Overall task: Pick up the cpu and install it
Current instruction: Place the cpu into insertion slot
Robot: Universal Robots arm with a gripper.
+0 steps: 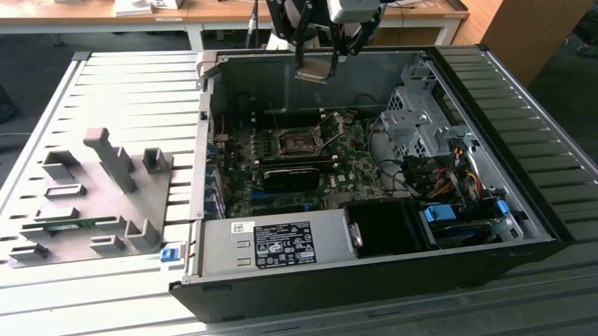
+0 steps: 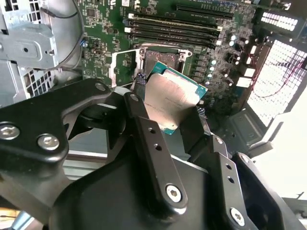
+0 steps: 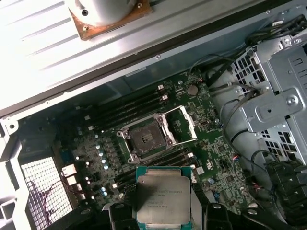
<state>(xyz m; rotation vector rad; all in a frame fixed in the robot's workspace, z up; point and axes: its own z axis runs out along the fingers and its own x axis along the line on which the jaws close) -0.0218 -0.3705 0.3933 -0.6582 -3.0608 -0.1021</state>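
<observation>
The cpu (image 1: 314,73) is held clamped by its opposite edges between the closed black fingers (image 2: 144,120) of the gripper (image 1: 320,60). It hangs in the air at the upper middle of the exterior view, in front of the far wall of the open computer case (image 1: 374,280), and is not touching the board. In both wrist views its silvery top (image 3: 163,194) is seen, tilted only in the second, with the uncovered socket (image 3: 146,139) on the green motherboard (image 1: 341,150) lying apart from it.

The socket (image 1: 299,143) is flanked closely by dark memory slots (image 3: 132,108). On the exterior view's right the case is crowded by a grey drive cage (image 1: 421,119) and a bundle of coloured cables (image 1: 453,175). The power supply (image 1: 276,245) is set along the near edge. Room is left open over the socket, bounded by the case walls. On the exterior view's left, grey fixture blocks (image 1: 108,185) stand on the slatted table (image 1: 122,91), well apart from the case.
</observation>
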